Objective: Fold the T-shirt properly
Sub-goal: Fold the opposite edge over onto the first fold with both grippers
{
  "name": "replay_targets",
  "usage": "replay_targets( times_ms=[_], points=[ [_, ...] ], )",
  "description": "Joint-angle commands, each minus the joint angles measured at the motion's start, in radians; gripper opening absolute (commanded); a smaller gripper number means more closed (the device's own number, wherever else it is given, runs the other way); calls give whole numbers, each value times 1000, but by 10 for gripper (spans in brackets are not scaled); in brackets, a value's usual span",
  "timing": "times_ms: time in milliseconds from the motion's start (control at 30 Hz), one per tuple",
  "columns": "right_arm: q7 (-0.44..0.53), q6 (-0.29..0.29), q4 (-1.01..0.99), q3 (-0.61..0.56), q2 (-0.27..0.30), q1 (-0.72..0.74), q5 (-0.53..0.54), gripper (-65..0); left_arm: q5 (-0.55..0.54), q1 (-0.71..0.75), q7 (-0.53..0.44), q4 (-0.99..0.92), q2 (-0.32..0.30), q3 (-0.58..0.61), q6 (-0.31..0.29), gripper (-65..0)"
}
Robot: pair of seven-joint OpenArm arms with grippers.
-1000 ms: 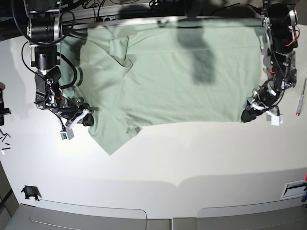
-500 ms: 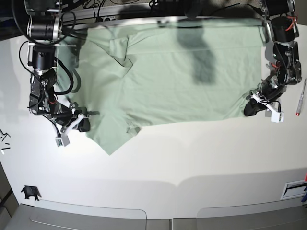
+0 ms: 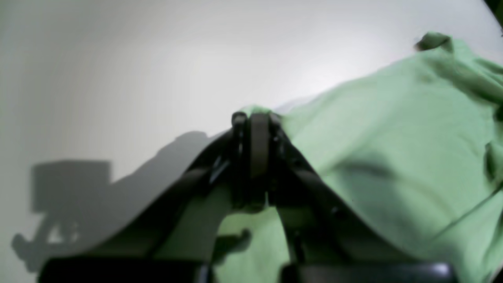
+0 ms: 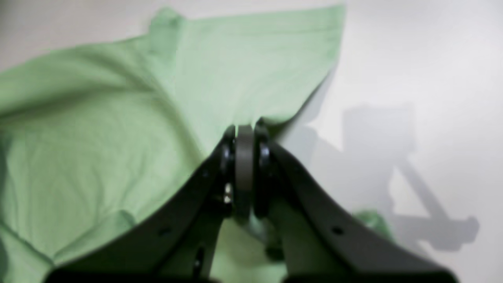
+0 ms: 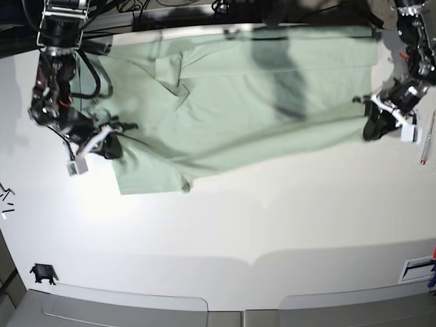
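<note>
Two grippers, each clamped on an edge of the T-shirt (image 5: 238, 102).

From my seat I see the pale mint-green garment spread across the far half of the white table (image 5: 238, 231), its near hem raised off the surface between the arms. My left gripper (image 3: 251, 118) has its fingers pressed together on a pinch of cloth at the hem corner. My right gripper (image 4: 244, 131) is likewise closed tight on fabric beside the sleeve. A pen (image 5: 427, 139) lies just beyond the left arm.
</note>
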Motion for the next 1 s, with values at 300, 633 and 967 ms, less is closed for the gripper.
replay_targets(
  times_ms=[300,633,967],
  points=[
    [-267,6,31,248,20,-88,323,-650,-37,195,-24,137,-12,-123,-5,-650],
    [-298,6,31,340,17,-244,442,-650,-36,220,-7,137,-12,-156,5,-650],
    [-298,6,31,340,17,-325,442,-650,-36,220,80,135,-12,-156,66,-650]
  ],
)
